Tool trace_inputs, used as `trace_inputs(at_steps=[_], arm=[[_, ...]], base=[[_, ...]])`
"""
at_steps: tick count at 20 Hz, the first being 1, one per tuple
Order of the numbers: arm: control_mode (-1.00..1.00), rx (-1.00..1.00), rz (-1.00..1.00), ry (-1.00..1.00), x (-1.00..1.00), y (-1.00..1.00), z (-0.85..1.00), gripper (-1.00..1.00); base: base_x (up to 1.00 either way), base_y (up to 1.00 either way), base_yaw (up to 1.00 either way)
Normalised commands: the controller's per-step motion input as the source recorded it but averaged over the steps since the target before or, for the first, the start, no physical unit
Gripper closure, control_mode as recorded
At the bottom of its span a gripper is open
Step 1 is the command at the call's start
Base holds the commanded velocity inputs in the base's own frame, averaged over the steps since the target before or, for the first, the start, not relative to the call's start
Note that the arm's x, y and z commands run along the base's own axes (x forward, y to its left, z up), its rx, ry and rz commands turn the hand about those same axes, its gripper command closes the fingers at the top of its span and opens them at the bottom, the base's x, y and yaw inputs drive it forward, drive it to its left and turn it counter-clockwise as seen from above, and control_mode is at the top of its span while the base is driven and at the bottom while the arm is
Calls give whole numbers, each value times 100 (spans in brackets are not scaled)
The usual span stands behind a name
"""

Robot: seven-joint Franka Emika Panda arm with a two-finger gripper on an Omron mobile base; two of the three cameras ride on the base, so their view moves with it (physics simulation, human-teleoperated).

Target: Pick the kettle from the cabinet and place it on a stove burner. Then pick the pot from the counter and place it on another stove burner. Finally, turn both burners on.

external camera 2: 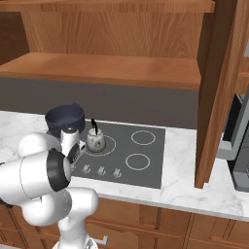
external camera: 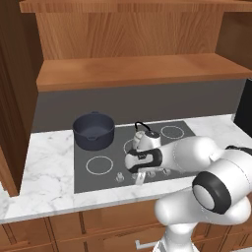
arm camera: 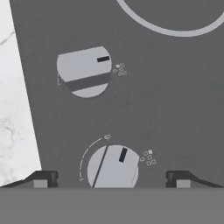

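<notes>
The kettle (external camera: 146, 139) stands on a middle burner ring of the cooktop (external camera: 178, 142) and the pot (external camera: 93, 130) on the rear-left burner, both already placed for heating. The claw (arm camera: 111, 177) hangs open and empty, pointing down, its fingertips (arm camera: 43, 178) straddling a control knob (arm camera: 113, 166) near the front edge by the marble worktop (external camera: 44, 167), presumably to turn on a burner. A second knob (arm camera: 84, 71) lies just beyond.

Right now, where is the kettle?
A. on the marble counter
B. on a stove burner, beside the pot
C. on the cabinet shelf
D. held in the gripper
B: the kettle stands on a burner ring of the cooktop, with the pot on the burner next to it, and the open gripper hangs over the knobs.
</notes>
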Motion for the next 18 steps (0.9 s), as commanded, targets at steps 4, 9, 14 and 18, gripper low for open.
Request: trace_inputs(at_steps=[4,9,14,18], arm=[[-100,0,4,1,0,0,21,-100],[-100,0,3,3,0,0,23,-100],[-100,0,4,4,0,0,18,-100],[-100,0,3,4,0,0,14,-100]], base=[[0,0,0],[0,0,0],[0,0,0],[0,0,0]])
